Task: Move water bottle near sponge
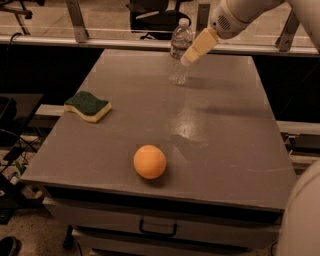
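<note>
The water bottle [179, 52], clear ribbed plastic with a white cap, stands upright near the far edge of the grey table [235, 135]. The sponge [87, 106], dark green top over pale yellow foam, lies flat at the table's left side, well apart from the bottle. My gripper [191, 54], with pale yellow fingers, comes in from the upper right and its tip is right beside the bottle's right side at label height. It holds nothing that I can see.
An orange ball [149, 161] sits near the table's front edge. A drawer with a handle [158, 229] is below the tabletop. A railing [75, 20] and an office chair [155, 15] stand behind the table. Cables lie on the floor at the left.
</note>
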{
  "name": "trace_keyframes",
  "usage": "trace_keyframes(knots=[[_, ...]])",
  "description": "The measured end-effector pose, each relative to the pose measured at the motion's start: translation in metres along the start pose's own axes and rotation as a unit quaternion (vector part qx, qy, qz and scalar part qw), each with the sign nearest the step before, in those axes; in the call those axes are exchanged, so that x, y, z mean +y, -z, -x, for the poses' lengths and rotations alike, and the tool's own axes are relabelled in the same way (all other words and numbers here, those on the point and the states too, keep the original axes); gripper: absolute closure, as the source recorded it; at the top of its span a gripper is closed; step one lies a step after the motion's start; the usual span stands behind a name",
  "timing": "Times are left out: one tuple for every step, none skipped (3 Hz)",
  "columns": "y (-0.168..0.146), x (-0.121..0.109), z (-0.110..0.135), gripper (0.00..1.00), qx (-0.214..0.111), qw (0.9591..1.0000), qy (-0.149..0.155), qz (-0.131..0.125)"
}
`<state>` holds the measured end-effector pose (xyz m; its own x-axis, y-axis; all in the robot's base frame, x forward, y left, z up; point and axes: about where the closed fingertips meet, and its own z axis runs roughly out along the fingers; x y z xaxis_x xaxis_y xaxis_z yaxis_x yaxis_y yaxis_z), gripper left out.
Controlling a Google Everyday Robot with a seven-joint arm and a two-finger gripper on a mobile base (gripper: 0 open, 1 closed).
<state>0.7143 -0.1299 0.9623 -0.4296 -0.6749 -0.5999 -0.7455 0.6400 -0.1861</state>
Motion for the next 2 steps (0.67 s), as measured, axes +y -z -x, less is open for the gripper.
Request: trace_keyframes(knots=[[-0.024, -0.007, 0.016, 0.0, -0.016, 0.9998, -0.015, 0.0], [-0.045, -0.007, 0.028, 0.0, -0.029, 0.9993, -0.023, 0.007]])
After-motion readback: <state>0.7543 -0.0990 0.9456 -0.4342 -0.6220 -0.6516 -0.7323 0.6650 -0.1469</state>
